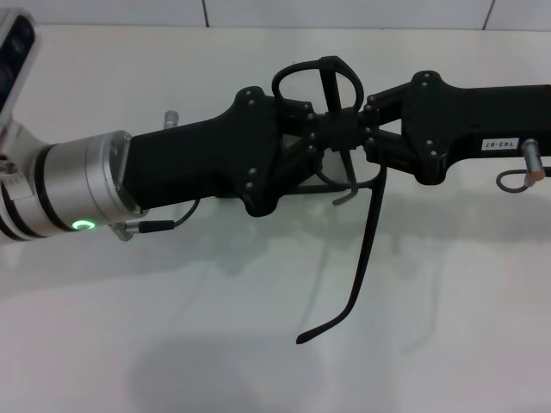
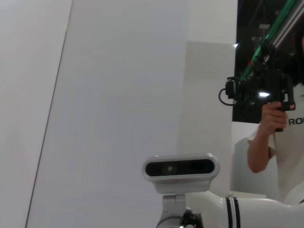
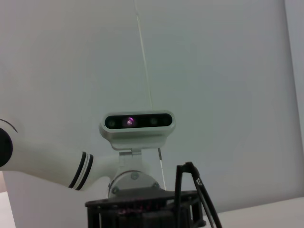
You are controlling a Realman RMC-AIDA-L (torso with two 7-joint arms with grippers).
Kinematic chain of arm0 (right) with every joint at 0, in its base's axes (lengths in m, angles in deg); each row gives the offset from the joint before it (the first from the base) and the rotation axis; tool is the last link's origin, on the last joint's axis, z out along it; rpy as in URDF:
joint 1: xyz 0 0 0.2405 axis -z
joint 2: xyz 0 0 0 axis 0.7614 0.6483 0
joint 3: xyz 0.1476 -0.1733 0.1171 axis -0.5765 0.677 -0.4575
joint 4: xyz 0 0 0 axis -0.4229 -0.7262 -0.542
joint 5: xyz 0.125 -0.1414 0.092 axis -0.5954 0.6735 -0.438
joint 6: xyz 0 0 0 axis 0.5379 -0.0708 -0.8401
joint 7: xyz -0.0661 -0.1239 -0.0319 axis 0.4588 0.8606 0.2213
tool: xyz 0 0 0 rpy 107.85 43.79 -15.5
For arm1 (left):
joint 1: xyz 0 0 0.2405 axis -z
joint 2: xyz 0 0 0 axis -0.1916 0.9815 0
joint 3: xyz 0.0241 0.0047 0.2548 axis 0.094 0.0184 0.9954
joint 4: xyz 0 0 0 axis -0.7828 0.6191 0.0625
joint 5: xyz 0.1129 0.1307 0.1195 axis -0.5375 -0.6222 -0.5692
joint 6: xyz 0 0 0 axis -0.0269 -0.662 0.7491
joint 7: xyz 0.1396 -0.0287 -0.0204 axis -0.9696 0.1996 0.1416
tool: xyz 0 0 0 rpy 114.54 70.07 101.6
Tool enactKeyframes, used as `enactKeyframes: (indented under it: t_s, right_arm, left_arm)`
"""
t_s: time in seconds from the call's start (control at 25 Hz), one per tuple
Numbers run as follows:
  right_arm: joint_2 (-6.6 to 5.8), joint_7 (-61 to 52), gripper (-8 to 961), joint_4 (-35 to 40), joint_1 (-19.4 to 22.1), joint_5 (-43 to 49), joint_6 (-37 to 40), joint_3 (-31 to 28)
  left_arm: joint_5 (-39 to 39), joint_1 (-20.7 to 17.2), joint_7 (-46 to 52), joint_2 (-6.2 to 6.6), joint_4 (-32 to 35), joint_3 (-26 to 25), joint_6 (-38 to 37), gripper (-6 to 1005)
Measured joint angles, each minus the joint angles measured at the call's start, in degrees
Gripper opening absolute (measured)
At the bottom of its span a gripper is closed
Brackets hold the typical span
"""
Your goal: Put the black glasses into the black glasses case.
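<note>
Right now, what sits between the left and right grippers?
In the head view, the thin black-framed glasses sit between the left gripper and the right gripper, both sets of jaws closed on the frame; one temple arm hangs down over the white table.

A robotics lab or recording studio, not a home.

A bare white table carries the work, with a pale tiled wall just beyond its far edge. The wrist views look up at plain white panels and the other arm's wrist camera on a white, black-ringed arm. At one side a person in a white printed shirt holds up a rigged video camera against a dark opening crossed by a green metal rail.
</note>
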Motion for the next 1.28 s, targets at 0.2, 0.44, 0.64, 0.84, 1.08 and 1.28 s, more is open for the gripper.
enactKeyframes:
  t_s: [0.2,0.44,0.64,0.84,1.08,1.28]
  right_arm:
    - [-0.22,0.48,97,-0.62,-0.31,-0.78,0.66,0.00]
    - [-0.23,1.58,97,-1.52,-0.35,-0.82,0.55,-0.55]
    - [-0.26,2.50,98,-2.18,0.01,-0.90,0.00,-2.46]
    - [-0.28,2.94,97,-2.59,0.97,-1.85,7.05,-12.33]
    - [-0.32,6.36,98,-2.81,2.94,-13.93,17.02,-19.26]
    - [-0.21,11.73,98,-5.96,3.35,-23.71,17.98,-19.73]
  left_arm:
    - [0.20,0.00,-0.07,-0.10,0.00,0.03,0.35,31]
    - [0.46,0.00,-0.12,-0.13,0.00,0.03,0.43,30]
    - [0.92,-0.09,-0.25,0.01,0.08,-0.02,-0.63,30]
    - [2.39,-0.85,-1.03,0.41,0.47,-0.42,-2.39,30]
    - [0.79,-0.21,-1.64,0.58,0.16,-0.03,-2.39,30]
    - [-1.18,2.30,-2.82,0.14,0.01,4.00,-2.52,30]
